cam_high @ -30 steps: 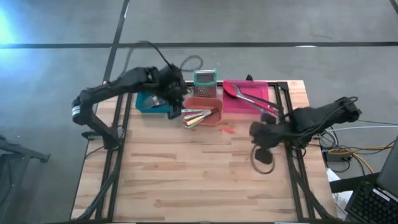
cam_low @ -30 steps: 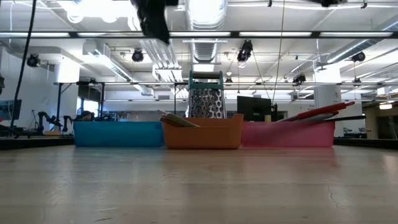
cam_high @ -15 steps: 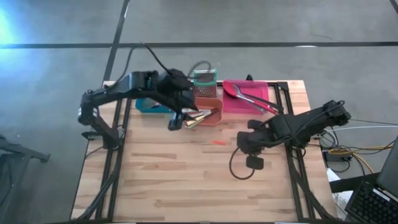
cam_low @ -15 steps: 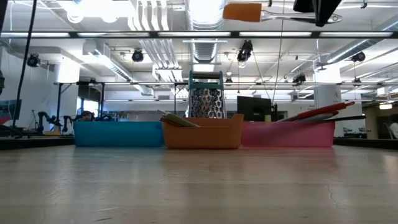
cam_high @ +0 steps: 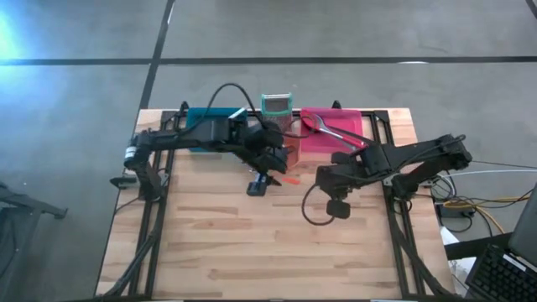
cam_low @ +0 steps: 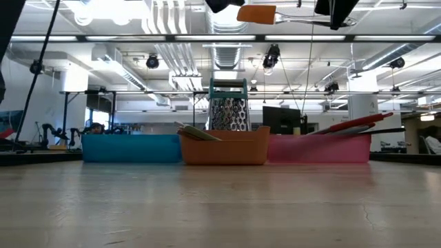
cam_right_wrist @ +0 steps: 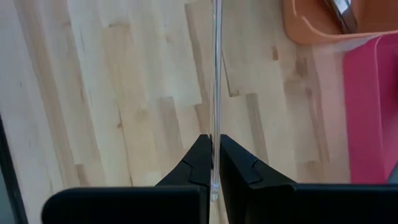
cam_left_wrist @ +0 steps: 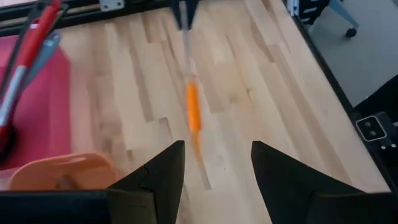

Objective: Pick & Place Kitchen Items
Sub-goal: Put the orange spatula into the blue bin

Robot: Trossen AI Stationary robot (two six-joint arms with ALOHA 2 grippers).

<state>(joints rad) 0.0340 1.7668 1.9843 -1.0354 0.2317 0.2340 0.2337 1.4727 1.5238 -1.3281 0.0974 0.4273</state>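
One broad wooden table is carrying everything I am watching. Three rectangular plastic bins are sitting in a row along its far edge: a blue bin, an orange bin and a pink bin. Long red and grey utensils are lying in the pink one.

Both dark arms are reaching toward the middle, just in front of the orange bin. I am seeing the right claw pinched tight on the thin metal shaft of a slim orange-headed spatula, which is hanging lifted well above the table. The left claw is facing it with fingers partly open, the orange head lying in line with the gap but not yet between the fingers.

I am judging this to be a handover in the air. The tool is looking light and stiff, and its bare metal shaft is probably slippery. I am therefore favouring the thicker orange head as the place for the left claw to take hold, squarely across its middle, before the right one lets go.
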